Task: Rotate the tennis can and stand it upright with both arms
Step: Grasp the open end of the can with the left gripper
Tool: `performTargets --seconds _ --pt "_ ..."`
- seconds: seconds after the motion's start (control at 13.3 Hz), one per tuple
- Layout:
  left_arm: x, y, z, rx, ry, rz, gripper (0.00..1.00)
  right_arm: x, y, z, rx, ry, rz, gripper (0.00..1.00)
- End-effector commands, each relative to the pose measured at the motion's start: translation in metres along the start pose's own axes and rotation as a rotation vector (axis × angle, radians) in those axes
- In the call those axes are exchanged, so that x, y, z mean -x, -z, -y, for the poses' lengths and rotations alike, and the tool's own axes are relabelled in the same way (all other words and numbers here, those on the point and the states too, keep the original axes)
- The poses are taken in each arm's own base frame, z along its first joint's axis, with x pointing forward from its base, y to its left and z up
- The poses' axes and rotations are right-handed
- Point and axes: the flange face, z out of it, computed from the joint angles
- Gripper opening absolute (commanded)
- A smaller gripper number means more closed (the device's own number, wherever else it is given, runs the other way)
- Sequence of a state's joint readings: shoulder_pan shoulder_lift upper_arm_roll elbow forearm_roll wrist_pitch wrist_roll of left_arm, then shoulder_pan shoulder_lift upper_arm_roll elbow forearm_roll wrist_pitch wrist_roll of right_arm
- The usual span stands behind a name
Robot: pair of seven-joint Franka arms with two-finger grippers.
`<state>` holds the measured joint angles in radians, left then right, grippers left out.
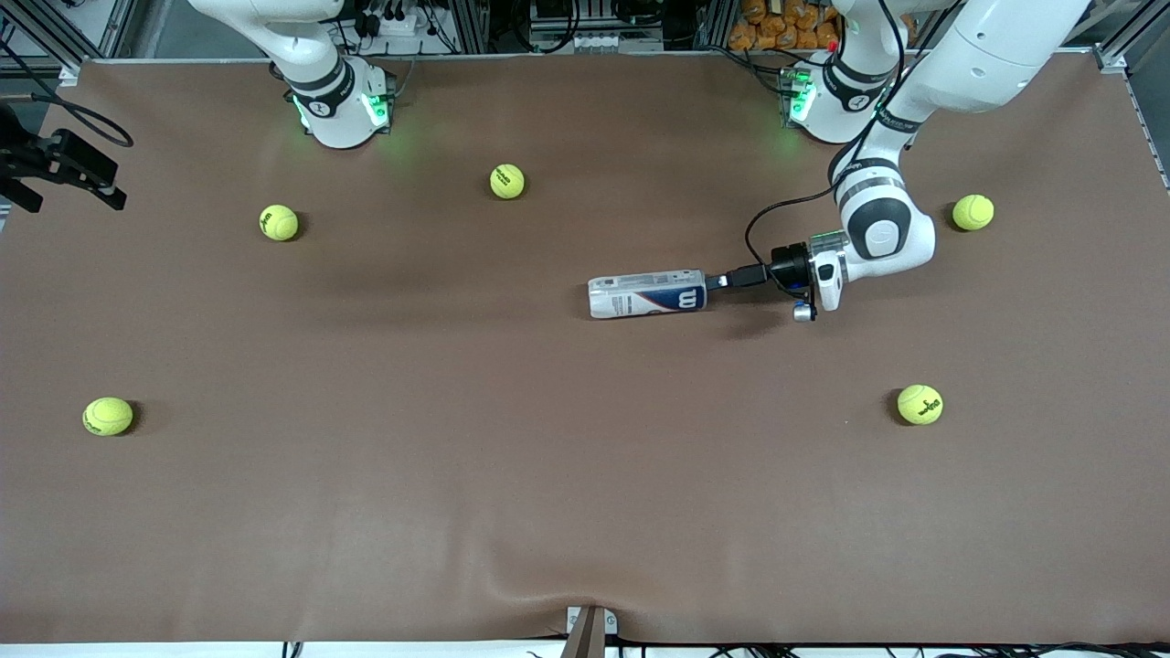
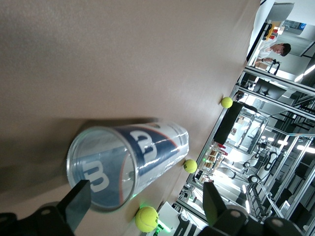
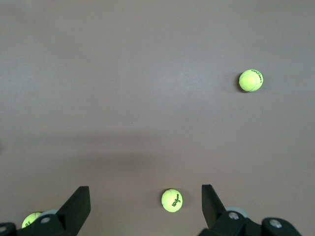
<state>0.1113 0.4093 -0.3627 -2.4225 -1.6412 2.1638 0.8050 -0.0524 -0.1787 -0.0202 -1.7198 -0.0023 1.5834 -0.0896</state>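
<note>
A wide brown bench [image 1: 585,475] is seen spread beneath two white Franka arms whose green-lit bases are set along its edge farthest from the front camera. The left arm [image 1: 969,64] is bent down low over the bench, its wrist turned sideways toward the right arm's end. The right arm [image 1: 311,64] is shown only at its base, lower links and gripper in the front view; it waits, raised above the bench.

The tennis can [image 1: 647,294] is laid on its side near the middle of the bench, its length run between the two ends of the bench, the dark-blue "W" label turned toward the left arm's end. The left gripper [image 1: 718,281] is held at that end of the can; in the left wrist view the open mouth of the can [image 2: 101,167] is faced by the jaws, which are spread wide, one fingertip [image 2: 78,196] seen across the rim and nothing pinched.

The right gripper [image 3: 146,204] is carried high over bare bench, its jaws likewise spread wide and empty.

Five yellow-green tennis balls are scattered well apart from the can: [image 1: 507,181], [image 1: 279,222], [image 1: 973,212], [image 1: 920,404] and [image 1: 108,416].
</note>
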Motion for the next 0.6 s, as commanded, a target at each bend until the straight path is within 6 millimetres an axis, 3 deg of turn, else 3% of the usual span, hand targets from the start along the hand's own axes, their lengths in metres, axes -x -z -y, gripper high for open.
performTargets --seconds 0.0,0.15,0.22,0.3,0.38,0.53 --pt "-0.001 -0.020 -0.004 0.016 -0.001 -0.002 1.00 0.003 0.001 -0.004 -0.018 -0.016 -0.006 1.00" --pt "0.001 -0.036 -0.015 0.032 -0.005 -0.004 1.00 0.002 0.001 -0.003 -0.018 -0.014 -0.009 1.00" --pt "0.000 -0.039 -0.015 0.027 -0.006 -0.005 0.92 0.002 0.001 -0.002 -0.018 -0.013 -0.009 1.00" --pt "-0.001 -0.039 -0.016 0.027 -0.023 -0.008 0.39 0.003 0.001 -0.002 -0.018 -0.011 -0.006 1.00" --pt "-0.002 -0.039 -0.017 0.027 -0.042 -0.010 0.00 0.004 0.002 0.000 -0.018 -0.007 -0.007 1.00" --pt "-0.003 -0.038 -0.017 0.023 -0.051 -0.009 0.00 0.003 0.002 0.003 -0.018 0.004 -0.006 1.00"
